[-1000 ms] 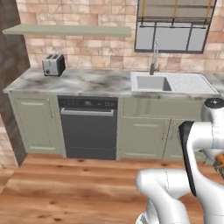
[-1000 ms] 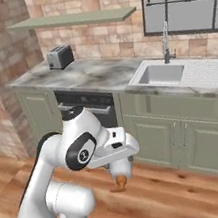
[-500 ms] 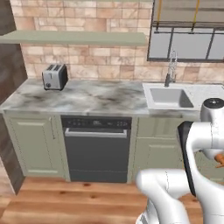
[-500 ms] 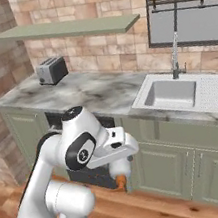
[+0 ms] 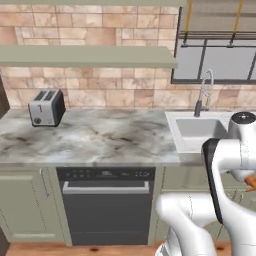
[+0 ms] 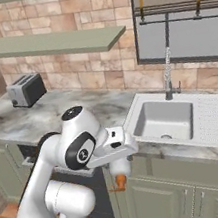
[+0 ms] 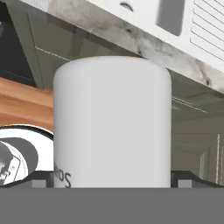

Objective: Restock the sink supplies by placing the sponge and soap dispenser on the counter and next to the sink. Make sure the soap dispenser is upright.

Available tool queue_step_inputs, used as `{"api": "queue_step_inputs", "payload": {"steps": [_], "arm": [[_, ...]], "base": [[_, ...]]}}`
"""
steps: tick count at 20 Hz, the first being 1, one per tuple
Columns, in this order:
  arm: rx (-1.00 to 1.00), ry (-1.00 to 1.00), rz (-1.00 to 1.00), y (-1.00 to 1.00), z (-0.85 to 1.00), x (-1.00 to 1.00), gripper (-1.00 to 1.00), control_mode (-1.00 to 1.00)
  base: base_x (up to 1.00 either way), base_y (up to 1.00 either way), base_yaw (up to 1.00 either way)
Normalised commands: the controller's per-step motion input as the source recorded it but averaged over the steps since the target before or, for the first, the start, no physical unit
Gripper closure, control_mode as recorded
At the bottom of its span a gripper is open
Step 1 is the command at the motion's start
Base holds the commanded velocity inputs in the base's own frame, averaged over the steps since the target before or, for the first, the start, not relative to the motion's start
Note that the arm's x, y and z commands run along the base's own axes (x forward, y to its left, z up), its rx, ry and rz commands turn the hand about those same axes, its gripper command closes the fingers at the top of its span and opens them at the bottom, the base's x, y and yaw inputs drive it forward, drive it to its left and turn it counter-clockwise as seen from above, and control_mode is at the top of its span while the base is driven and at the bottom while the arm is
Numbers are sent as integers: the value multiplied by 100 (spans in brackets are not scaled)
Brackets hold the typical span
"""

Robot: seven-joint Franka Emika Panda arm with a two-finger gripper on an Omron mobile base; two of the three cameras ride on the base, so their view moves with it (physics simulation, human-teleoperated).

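- I have the soap dispenser (image 6: pixel 120 172) in the gripper (image 6: pixel 119 166), closed on the bottle body. In the right base view it hangs pump-down, orange top at 6 o'clock, below the hand.
- In the hand view the pale bottle (image 7: pixel 112 122) sits square in front of the lens; the dark finger tips show at the bottom on both sides of it, closed on it.
- In the left base view just a bit of orange pump (image 5: pixel 251 183) pokes out past the forearm at 3 o'clock.
- The bottle sits below the edge of the counter (image 6: pixel 106 109), in front of the cabinet fronts, near the sink's left corner.
- The sink (image 6: pixel 166 118) is at 2 o'clock from the hand in the right base view, with the faucet (image 6: pixel 168 72) behind it.
- Step in hand, as I read it: carry the bottle up and set it down beside the basin.
- Plan: lift clear of the counter lip first, then rotate the wrist to put the pump at 12 o'clock before going over the marble.
- Target: the bare marble strip just left of the basin, not the drainboard (image 6: pixel 217 122); ribs could tip it.
- Lower until the base sits flat, then release; letting go early risks a topple.
- Sponge location: cannot tell.
- Toaster (image 6: pixel 25 90) is well apart, no clash.
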Motion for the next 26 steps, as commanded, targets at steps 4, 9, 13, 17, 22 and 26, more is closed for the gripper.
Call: {"api": "queue_step_inputs", "payload": {"steps": [4,9,13,17,22,26], "arm": [[0,0,0,0,0,0,100,100],[0,10,2,0,0,40,100,-100],[0,31,17,0,0,100,100,-100],[-11,36,24,26,0,100,100,-100],[-19,38,24,41,0,100,100,-100],[-22,35,21,41,0,94,100,-100]], "base": [[50,-3,-1],[44,0,0],[0,0,0],[0,0,0],[0,0,0],[0,0,0]]}}
